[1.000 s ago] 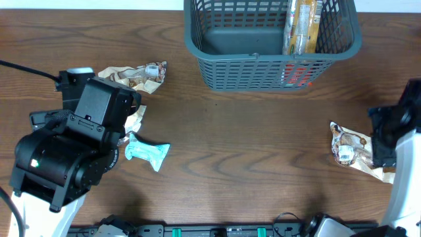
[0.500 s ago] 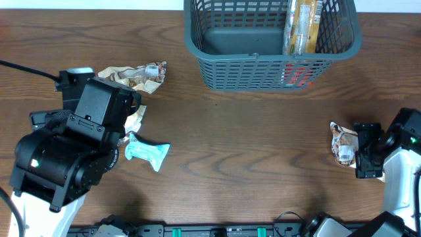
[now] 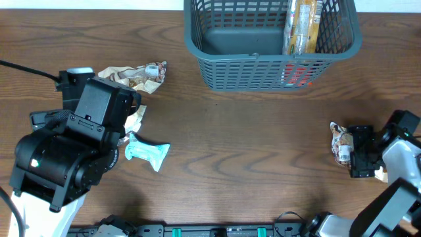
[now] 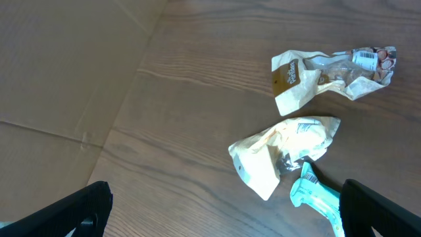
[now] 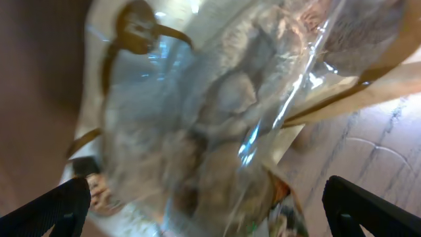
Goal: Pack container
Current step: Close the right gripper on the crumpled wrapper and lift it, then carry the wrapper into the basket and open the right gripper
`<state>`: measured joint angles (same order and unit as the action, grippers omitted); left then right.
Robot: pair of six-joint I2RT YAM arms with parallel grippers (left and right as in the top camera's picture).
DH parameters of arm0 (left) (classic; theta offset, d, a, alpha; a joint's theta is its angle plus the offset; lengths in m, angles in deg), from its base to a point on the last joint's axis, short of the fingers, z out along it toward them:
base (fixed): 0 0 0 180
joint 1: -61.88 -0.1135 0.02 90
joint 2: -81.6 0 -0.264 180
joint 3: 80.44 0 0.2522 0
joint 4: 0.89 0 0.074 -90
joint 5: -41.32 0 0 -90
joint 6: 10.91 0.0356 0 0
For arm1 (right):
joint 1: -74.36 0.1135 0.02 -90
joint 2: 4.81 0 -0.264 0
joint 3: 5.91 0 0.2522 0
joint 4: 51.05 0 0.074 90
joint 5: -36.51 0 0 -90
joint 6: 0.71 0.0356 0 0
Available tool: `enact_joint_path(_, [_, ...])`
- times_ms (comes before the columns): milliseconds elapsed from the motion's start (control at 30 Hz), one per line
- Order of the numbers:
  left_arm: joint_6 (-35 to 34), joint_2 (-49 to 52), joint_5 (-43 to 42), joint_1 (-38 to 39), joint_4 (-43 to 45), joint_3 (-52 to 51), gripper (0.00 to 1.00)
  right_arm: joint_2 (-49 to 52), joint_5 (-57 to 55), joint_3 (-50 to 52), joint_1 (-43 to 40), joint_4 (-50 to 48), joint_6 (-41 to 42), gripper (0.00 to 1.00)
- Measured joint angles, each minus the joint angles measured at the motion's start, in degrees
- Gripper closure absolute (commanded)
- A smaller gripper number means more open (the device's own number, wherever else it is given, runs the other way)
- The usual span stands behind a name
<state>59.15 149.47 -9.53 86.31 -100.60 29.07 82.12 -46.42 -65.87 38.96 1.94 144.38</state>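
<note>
Straddling a crumpled clear-and-tan snack packet (image 5: 217,131), the right fingers (image 5: 46,210) stand spread wide, one on each side of it, not closed on it. The wrist view is blurred, so I cannot tell whether either finger touches the film. From overhead this packet (image 3: 341,146) lies on the brown worktop (image 3: 250,145) with the fingers over its middle.

The left fingers (image 4: 72,210) are also parted wide and hold nothing. Ahead of them, towards their right-hand side, lie three packets:
- A teal packet (image 4: 316,197) is just beside the right-hand finger.
- A cream packet (image 4: 283,151) touches the teal one on its far side.
- A long twisted tan-and-clear packet (image 4: 329,69) lies farther ahead, apart from the other two.

The container (image 3: 263,69) sits well ahead of both pairs of fingers, at the far edge of the worktop and between the two arms. Inside it a yellow-orange packet (image 3: 301,26) stands upright near its right-hand end, and something red (image 3: 299,76) shows through the lattice below it
</note>
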Motion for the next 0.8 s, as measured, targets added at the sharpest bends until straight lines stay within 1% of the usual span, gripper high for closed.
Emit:
enact_joint_path(100, [0.0,0.0,0.0,0.0,0.0,0.0,0.01,2.21,-0.02,0.04,0.0,-0.35,0.11,0.01])
enact_joint_path(133, [0.0,0.0,0.0,0.0,0.0,0.0,0.01,2.62,0.02,0.07,0.0,-0.37,0.17,0.03])
enact_joint_path(267, [0.0,0.0,0.0,0.0,0.0,0.0,0.01,3.17,-0.66,0.07,0.0,0.15,1.33,0.16])
enact_joint_path(300, [0.0,0.0,0.0,0.0,0.0,0.0,0.01,3.23,-0.98,0.07,0.0,0.52,1.53,0.25])
enact_joint_path(333, [0.0,0.0,0.0,-0.02,0.0,0.0,0.01,3.3,-1.4,0.07,0.0,0.81,1.88,0.38])
enact_joint_path(367, [0.0,0.0,0.0,0.0,0.0,0.0,0.01,3.3,-1.66,0.07,0.0,1.11,2.19,0.49])
enact_joint_path(433, [0.0,0.0,0.0,0.0,0.0,0.0,0.01,2.99,-1.81,-0.28,0.0,1.44,2.86,0.78])
enact_joint_path(467, [0.0,0.0,0.0,0.0,0.02,0.0,0.01,2.51,-1.95,-0.7,-0.02,1.49,3.26,0.95])
enact_joint_path(500, [0.02,0.0,0.0,0.0,0.0,0.0,0.01,1.7,-2.1,-1.25,-0.15,1.33,3.3,0.99])
enact_joint_path(700, [0.0,0.0,0.0,0.0,0.0,0.0,0.01,1.55,-2.27,-1.51,-0.44,1.42,3.89,0.99])
enact_joint_path(800, [0.0,0.0,0.0,0.0,0.0,0.0,0.01,1.55,-2.01,-1.92,-0.42,1.7,2.8,0.99])
